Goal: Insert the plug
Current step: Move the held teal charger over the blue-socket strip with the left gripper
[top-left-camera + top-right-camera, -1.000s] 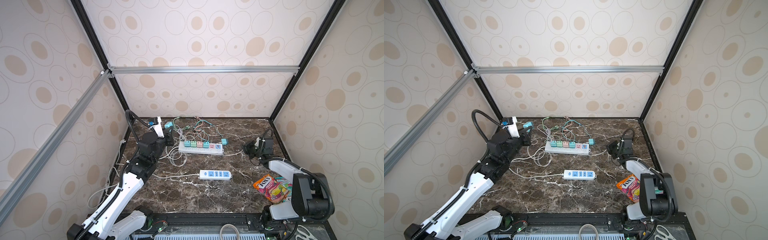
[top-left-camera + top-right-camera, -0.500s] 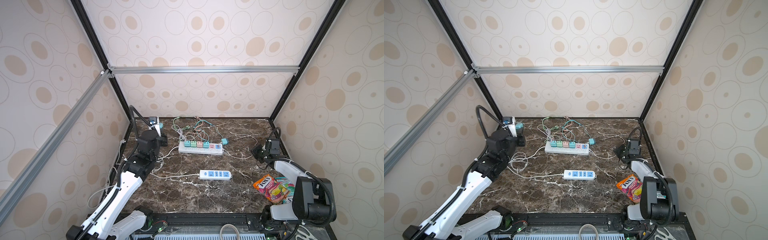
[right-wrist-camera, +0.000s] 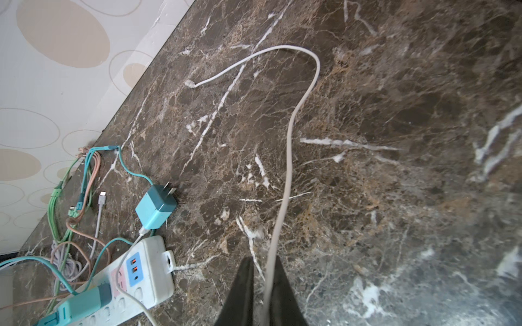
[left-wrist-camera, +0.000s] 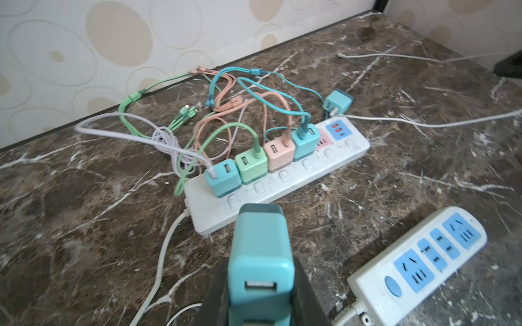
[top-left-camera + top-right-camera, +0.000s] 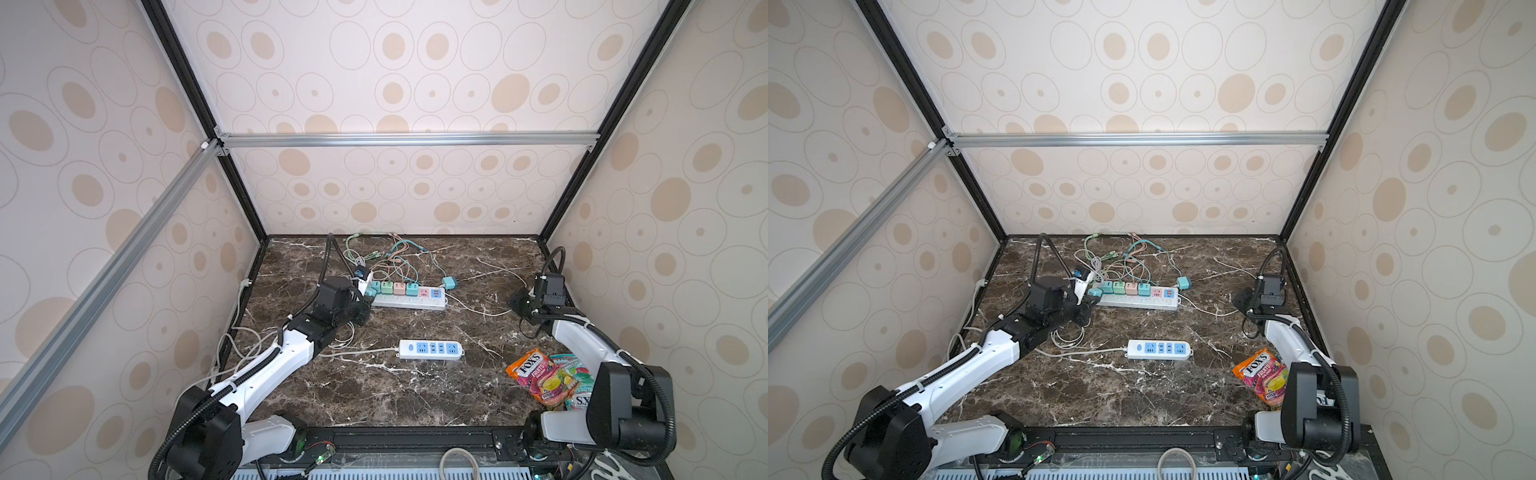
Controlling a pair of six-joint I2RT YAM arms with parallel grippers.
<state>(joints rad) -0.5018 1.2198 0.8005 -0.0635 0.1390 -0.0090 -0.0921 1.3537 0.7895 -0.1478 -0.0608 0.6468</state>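
At the left, a teal cube-shaped USB charger plug (image 4: 260, 242) is clamped between the black fingers of the left gripper (image 4: 261, 293), its USB port turned toward the wrist camera. It is held at the left end of a long white plastic power strip (image 4: 209, 217); whether it touches the strip cannot be told. Four charger cubes are seated in a row along that strip: teal (image 4: 223, 177), green (image 4: 251, 166), pink (image 4: 279, 153) and teal (image 4: 306, 142). Each has a coloured cable plugged in. Past them, one pink socket face (image 4: 323, 139) and one blue one (image 4: 337, 129) are left uncovered. A sixth charger, also teal (image 4: 337, 103), lies loose on the brown marble tabletop (image 5: 415, 395) just beyond the strip's right end. A second, shorter white strip with blue sockets (image 4: 418, 265) lies apart, nearer the front. At the right, two sweet bags are seen – one orange (image 5: 540, 376), one green (image 5: 571, 370). A thin white cable (image 3: 288, 158) is threaded between the fingers of the right gripper (image 3: 262, 262) – whether it is pinched or released cannot be told.
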